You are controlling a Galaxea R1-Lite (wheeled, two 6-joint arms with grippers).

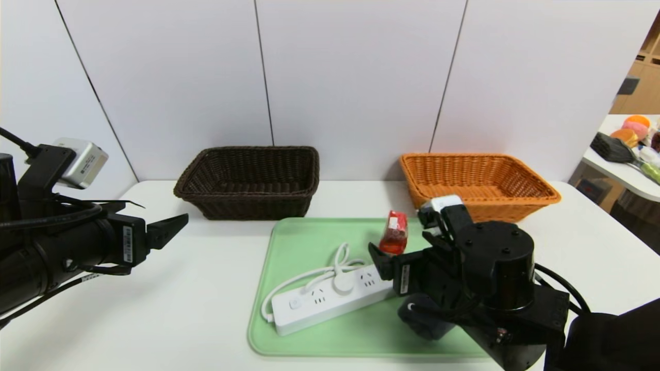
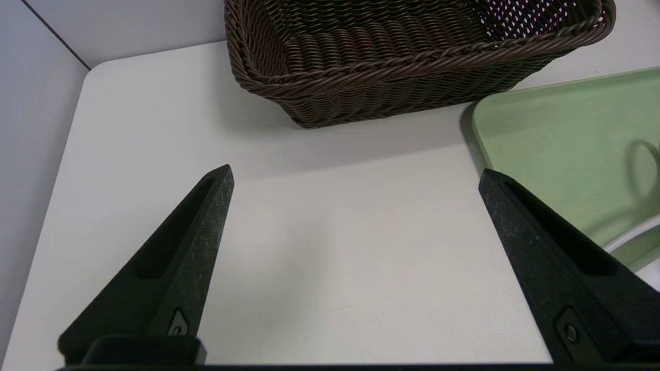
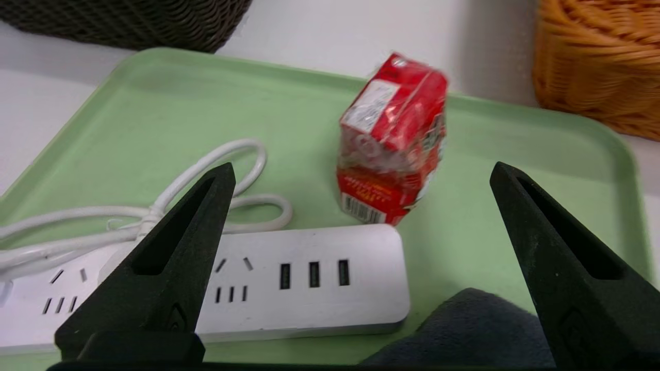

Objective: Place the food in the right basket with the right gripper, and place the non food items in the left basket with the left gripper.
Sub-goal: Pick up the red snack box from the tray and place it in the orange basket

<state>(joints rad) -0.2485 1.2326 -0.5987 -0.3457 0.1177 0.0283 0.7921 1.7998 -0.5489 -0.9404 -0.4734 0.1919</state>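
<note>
Nearest the head camera: right gripper (image 1: pixel 384 257), low over the right half of the green tray (image 1: pixel 289 340), fingers (image 3: pixel 170 257) spread wide and holding nothing, aimed past the end of the power strip toward the food. Food (image 1: pixel 394 233): small red packet with white label, on the tray's far part, just beyond the strip's end, framed between the two fingertips in the right wrist view yet apart from both. Power strip (image 1: pixel 330 299): long, white, lying slantwise across the tray, coiled cord (image 1: pixel 330 268) on its far side. Dark grey cloth (image 3: pixel 464 330): on the tray directly under the gripper, close beside the strip's end. Left gripper (image 1: pixel 167 229): raised over the bare white table (image 1: pixel 154 309) left of the tray, fingers (image 2: pixel 185 257) fully parted, empty, pointing toward the left basket (image 1: pixel 247 180). Left basket: dark brown wicker, at the table's far edge by the wall. Right basket (image 1: pixel 477 183): orange-tan wicker, at the far right, just beyond the tray's far right corner.
</note>
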